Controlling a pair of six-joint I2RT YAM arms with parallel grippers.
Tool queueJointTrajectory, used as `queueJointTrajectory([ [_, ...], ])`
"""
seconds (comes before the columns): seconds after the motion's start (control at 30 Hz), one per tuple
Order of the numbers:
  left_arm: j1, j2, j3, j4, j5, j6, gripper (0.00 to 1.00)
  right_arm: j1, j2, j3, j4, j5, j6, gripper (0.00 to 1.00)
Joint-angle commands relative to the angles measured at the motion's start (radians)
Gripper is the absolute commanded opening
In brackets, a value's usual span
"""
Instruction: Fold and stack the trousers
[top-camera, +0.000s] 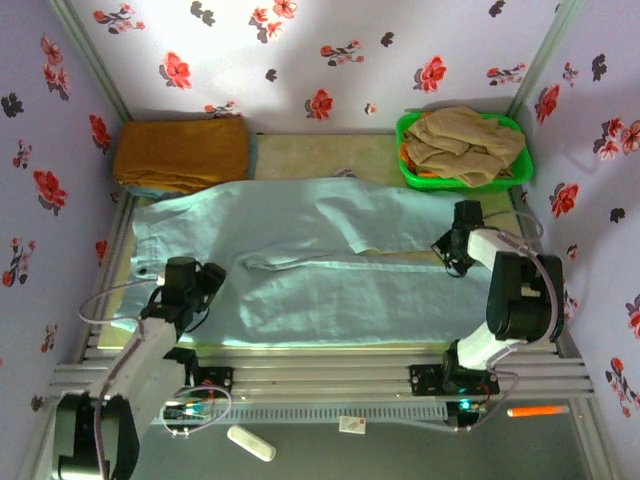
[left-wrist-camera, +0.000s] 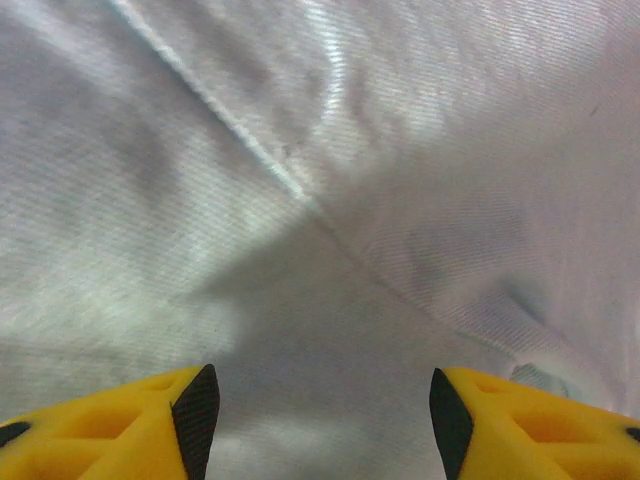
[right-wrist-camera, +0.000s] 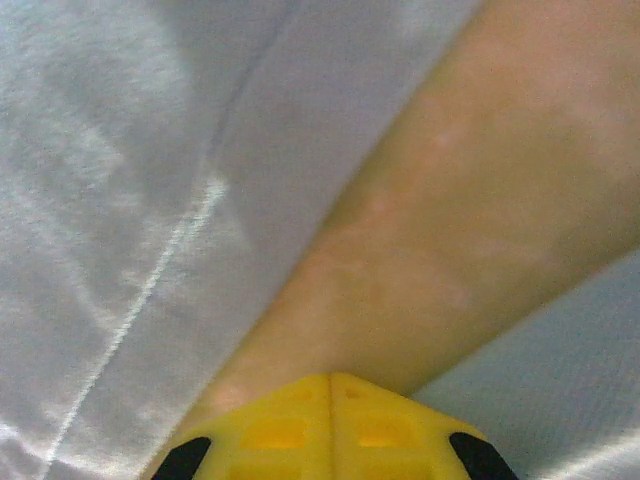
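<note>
Yellow fingers (left-wrist-camera: 100, 430) of the left gripper (left-wrist-camera: 325, 420) sit closest in my left wrist feed. They stand apart with nothing between them, and pale cloth with a raised seam lies just below. On the right wrist feed, the right gripper (right-wrist-camera: 332, 430) has its two fingers pressed tight together. I cannot see any fabric caught in them. It hangs over a tan strip of bare table (right-wrist-camera: 480, 200), with cloth on either side.

From above, the trousers (top-camera: 330, 270) lie spread flat across the table, waist to the left and both legs running right. The right gripper (top-camera: 452, 255) sits at the gap between the legs near their far ends. The left gripper (top-camera: 185, 285) is over the hip area.

I judge this to be straightening work, closing the gap between the legs before any fold. To do it well, I want each gripper to take a real bite of an edge rather than pinching flat cloth. The right one looks closed beside the leg rather than on it, so I would reopen it, shift it onto the inner edge and close again. The left should drop until both pads touch fabric, then close near the seam. Thin cloth slips and drags, so I would raise both ends together, low and level.
</note>
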Motion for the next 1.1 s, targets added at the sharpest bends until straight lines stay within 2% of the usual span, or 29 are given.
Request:
queueJointTrajectory([
  [0.0, 0.01, -0.083, 0.019, -0.092, -0.012, 0.004, 0.62, 0.009, -0.097, 0.018, -0.041, -0.026, 0.011, 0.0],
  [0.13, 0.013, -0.039, 0.1, -0.056, -0.019, 0.06, 0.62, 0.064, -0.063, 0.135, -0.045, -0.016, 0.006, 0.0],
  [0.27, 0.016, 0.182, 0.186, 0.101, -0.017, 0.083, 0.61, 0.098, 0.119, 0.249, -0.043, -0.007, 0.038, 0.0],
  [0.4, 0.037, 0.433, 0.26, 0.224, 0.013, 0.102, 0.55, 0.093, 0.193, 0.225, -0.017, 0.017, 0.083, 0.0],
  [0.5, 0.098, 0.512, 0.225, 0.285, 0.057, 0.062, 0.53, 0.083, 0.197, 0.185, -0.06, 0.006, 0.048, 0.0],
  [0.57, 0.132, 0.521, 0.176, 0.327, 0.086, 0.047, 0.53, 0.069, 0.191, 0.152, -0.098, 0.007, 0.02, 0.0],
  [0.73, 0.181, 0.473, 0.085, 0.303, 0.158, 0.017, 0.53, -0.042, 0.123, -0.006, -0.048, -0.187, 0.019, 0.0],
  [0.83, 0.211, 0.397, 0.048, 0.257, 0.19, 0.008, 0.52, -0.093, 0.086, -0.056, -0.062, -0.253, 0.006, 0.0],
  [0.93, 0.242, 0.294, 0.048, 0.188, 0.194, 0.014, 0.52, -0.121, 0.047, -0.068, -0.094, -0.191, -0.011, 0.0],
  [1.07, 0.265, 0.209, 0.062, 0.096, 0.217, 0.047, 0.52, -0.16, 0.057, -0.041, -0.091, -0.218, -0.014, 0.0],
])
